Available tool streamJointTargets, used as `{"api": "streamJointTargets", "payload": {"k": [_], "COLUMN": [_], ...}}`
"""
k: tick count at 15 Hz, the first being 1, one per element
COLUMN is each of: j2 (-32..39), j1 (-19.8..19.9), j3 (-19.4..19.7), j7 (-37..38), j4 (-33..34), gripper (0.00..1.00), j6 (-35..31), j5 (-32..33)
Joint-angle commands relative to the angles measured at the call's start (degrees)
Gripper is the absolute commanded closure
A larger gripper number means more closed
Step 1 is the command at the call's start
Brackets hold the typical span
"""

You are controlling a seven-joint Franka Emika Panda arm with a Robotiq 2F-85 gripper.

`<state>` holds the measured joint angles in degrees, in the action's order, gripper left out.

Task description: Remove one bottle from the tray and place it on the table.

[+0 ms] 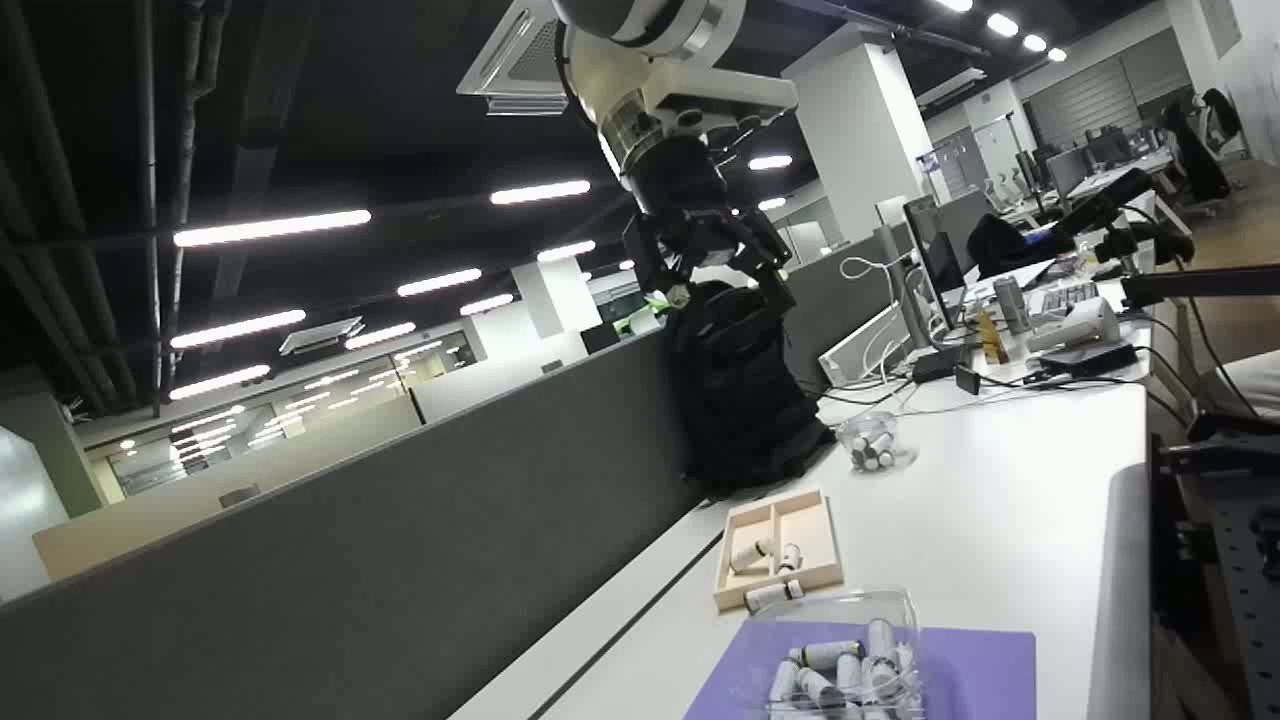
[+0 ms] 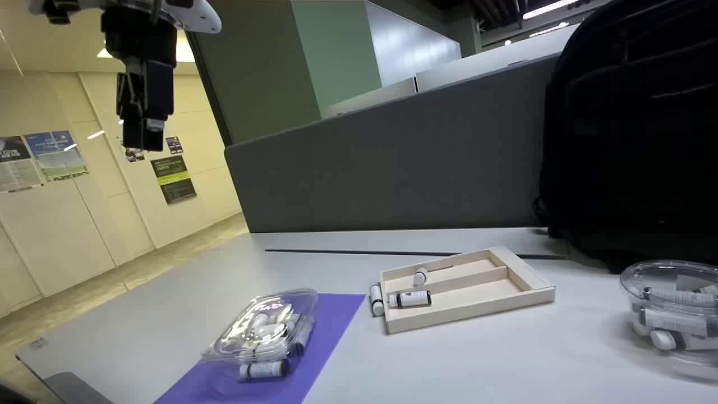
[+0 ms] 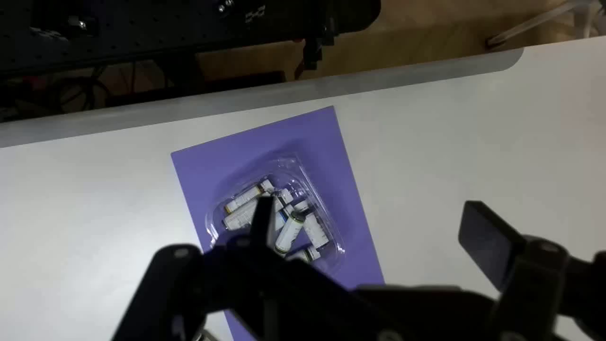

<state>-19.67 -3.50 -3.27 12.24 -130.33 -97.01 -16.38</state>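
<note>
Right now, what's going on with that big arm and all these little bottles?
A robot arm hangs above the table, fingers spread, holding nothing. Two small bottles lie in the divided wooden tray, and a third bottle lies on the table beside it. More sit in a clear plastic container on a purple mat. The job is moving one from tray to table; the third may be it, but I can't tell.

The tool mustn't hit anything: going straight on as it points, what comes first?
The tool would likely meet the purple sheet or table beside it; depth is unclear, it could clip the clear container.
</note>
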Motion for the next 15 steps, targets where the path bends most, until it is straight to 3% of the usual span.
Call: {"api": "streamJointTargets", "payload": {"k": [1, 15], "j2": [0.04, 0.34], "j1": [0.48, 0.98], "j3": [-0.4, -0.19], "j7": [-0.16, 0.05], "j4": [0.09, 0.25], "gripper": [0.0, 0.0], "j6": [0.08, -0.6], "j5": [-0.1, 0.52]}}
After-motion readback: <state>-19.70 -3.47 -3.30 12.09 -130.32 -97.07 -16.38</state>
